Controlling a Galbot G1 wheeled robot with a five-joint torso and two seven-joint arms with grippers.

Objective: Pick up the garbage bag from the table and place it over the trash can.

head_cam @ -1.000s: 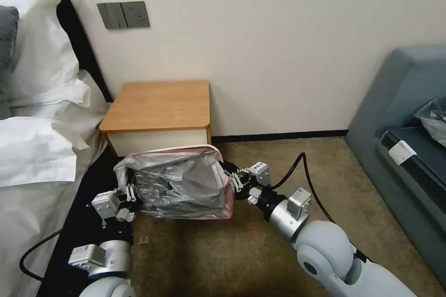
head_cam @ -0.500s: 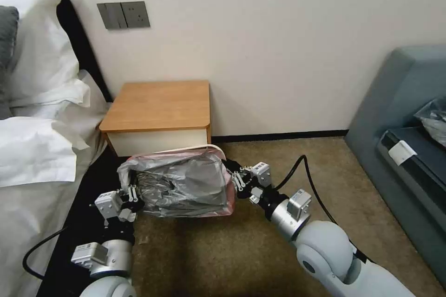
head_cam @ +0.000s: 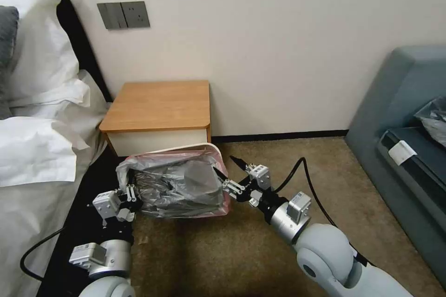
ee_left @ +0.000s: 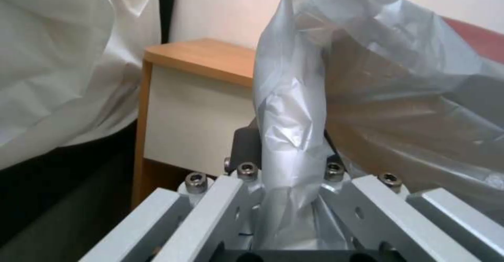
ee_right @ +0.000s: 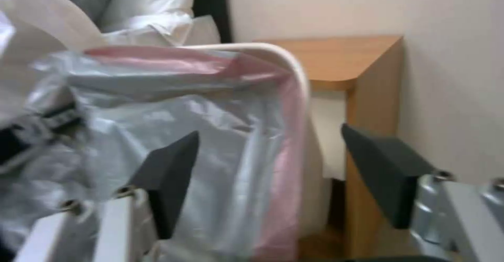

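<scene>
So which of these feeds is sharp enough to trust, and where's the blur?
Head view: sharp, evenly lit, garbage bag over the trash can. Left wrist view: bag film crisp between the fingers. Right wrist view: soft throughout, open right gripper and bag smeared.

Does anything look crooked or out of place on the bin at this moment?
Yes. The garbage bag sits unevenly on the trash can: its pink edge wraps the right rim, while the left corner bunches up, pinched in the left claw. The right claw is open beside it.

Wrinkled silvery garbage bag [head_cam: 179, 185] draped over cream trash can [head_cam: 214, 149] before table [head_cam: 158, 104]
</scene>
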